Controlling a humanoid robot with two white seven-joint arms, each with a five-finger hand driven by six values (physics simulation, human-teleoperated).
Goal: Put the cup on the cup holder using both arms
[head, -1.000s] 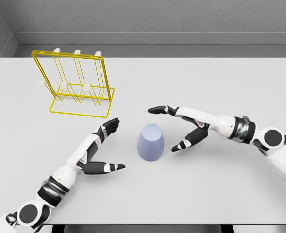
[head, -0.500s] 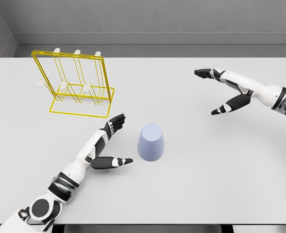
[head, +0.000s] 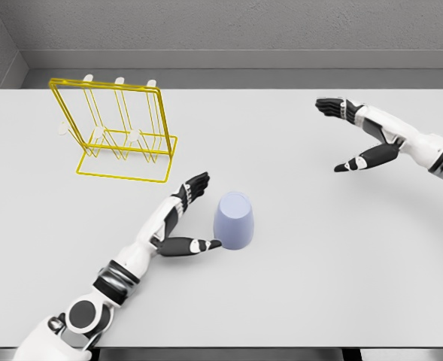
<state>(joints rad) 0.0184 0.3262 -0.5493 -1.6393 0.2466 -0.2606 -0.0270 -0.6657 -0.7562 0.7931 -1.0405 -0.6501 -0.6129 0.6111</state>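
The left hand lies low over the table, fingers extended and spread, thumb held apart; the thumb tip sits at the lower left edge of the cup, and the hand grasps nothing. The cup, pale lavender, stands upside down on the table, just right of the left palm. The right hand is held well apart at the upper right, fingers open, thumb separated, holding nothing. The yellow wire cup holder stands upright at the upper left, behind the left hand, well clear of the cup.
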